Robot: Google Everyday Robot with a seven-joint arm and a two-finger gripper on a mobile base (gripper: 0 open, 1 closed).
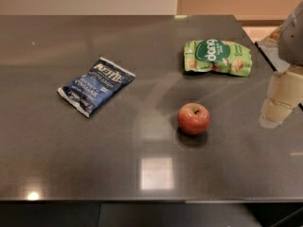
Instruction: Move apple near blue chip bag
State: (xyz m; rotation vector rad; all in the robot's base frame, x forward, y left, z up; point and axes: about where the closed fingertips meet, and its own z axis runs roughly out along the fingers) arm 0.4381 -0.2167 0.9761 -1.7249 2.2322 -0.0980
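Near the middle of the desk [66, 155], slightly right of centre, the apple [193, 118] rests with its stem dimple facing up, touching nothing. The green bag [218, 56] lies behind it, near but apart. The blue bag [96, 85] lies flat and skewed, well apart from the apple toward the left of the view, with bare desk between them. The tool [277, 109] hangs at the right edge of the view, beside the apple and clear of it. Whether it is spread or pressed together cannot be told.

Hazards, as judged from this layout:

1. Roll-away. The apple is round and the desk is glossy. An off-centre approach would likely push the apple rather than capture it, sending it toward the front edge or against the green bag.
2. Slip in transit. A grip above the widest part may squeeze the apple out on lifting.
3. Wrong target. Two bags are present and the green bag is the nearer. Placement beside it fails the task.
4. Placement error. Release onto the blue bag's crinkled surface, or from height, may let the apple roll away or shove the light bag aside. Set down on bare desk just beside the bag.
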